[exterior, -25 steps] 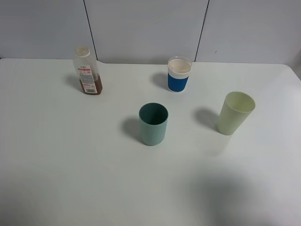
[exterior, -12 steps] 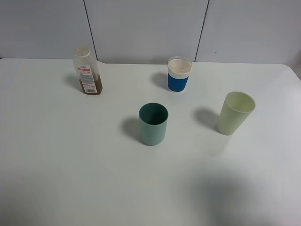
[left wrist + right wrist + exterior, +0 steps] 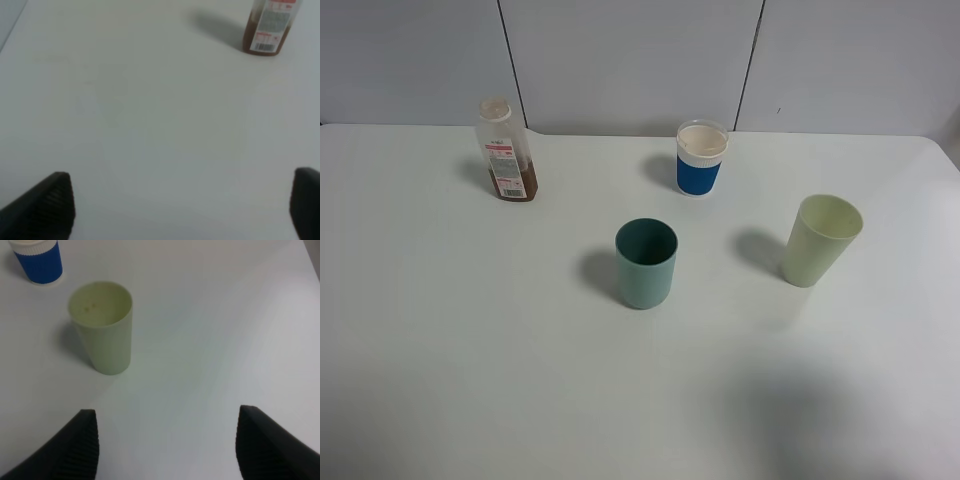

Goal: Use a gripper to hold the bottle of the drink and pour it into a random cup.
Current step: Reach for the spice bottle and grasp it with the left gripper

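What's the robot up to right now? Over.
Left gripper, right gripper open, empty. Bottle upright, untouched, back left. Teal cup mid-table, nothing between them.

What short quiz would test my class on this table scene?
1. True or false: the bottle stands upright, with nothing touching it.
2. Which cup is nearest the right gripper? A teal cup; B blue-banded cup; C yellow-green cup.
3. Fill in: the left gripper is ___ and holds nothing.
Key: 1 true; 2 C; 3 open.
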You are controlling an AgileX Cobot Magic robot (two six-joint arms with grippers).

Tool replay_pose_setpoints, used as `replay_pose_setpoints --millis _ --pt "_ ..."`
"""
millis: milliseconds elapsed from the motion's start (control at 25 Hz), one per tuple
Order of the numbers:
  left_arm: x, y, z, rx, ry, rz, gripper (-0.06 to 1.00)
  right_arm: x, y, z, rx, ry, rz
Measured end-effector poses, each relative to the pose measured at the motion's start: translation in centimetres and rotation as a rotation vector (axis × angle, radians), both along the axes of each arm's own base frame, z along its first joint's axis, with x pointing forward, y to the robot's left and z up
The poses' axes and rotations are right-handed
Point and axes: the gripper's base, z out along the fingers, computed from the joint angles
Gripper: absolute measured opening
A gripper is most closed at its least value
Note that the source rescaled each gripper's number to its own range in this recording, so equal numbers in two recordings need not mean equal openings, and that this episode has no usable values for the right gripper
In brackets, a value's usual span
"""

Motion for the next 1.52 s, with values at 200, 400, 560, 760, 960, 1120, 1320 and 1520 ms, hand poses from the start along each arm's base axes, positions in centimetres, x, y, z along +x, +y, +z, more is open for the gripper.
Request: replay_pose_setpoints --millis 200,400,560,760,960,1120,1320,1520 --pt "0.0 0.0 0.0 0.0 0.0 0.0 0.77 0.0 0.0 0.0 0.0 0.0 0.0" --pt "0.0 0.0 0.0 0.0 0.0 0.0 0.77 0.0 0.0 0.0 0.0 0.0 0.0" --pt "0.0 0.0 0.0 0.0 0.0 0.0 0.77 0.0 0.0 0.0 0.0 0.0 0.0" --pt "0.0 0.0 0.0 0.0 0.0 0.0 0.77 0.0 0.0 0.0 0.0 0.0 0.0" --pt "0.5 0.0 0.0 -0.01 0.029 0.005 0.77 0.0 0.0 0.0 0.0 0.0 0.0" --pt "2.0 0.0 0.3 -0.014 0.111 0.008 0.77 0.0 0.0 0.0 0.0 0.0 0.0" --pt "4.6 -0.1 2.7 -0.01 0.055 -0.001 0.77 0.0 0.0 0.0 0.0 0.0 0.0" --pt "7.7 -0.2 3.4 -0.008 0.094 -0.007 0.77 0.0 0.0 0.0 0.0 0.0 0.0"
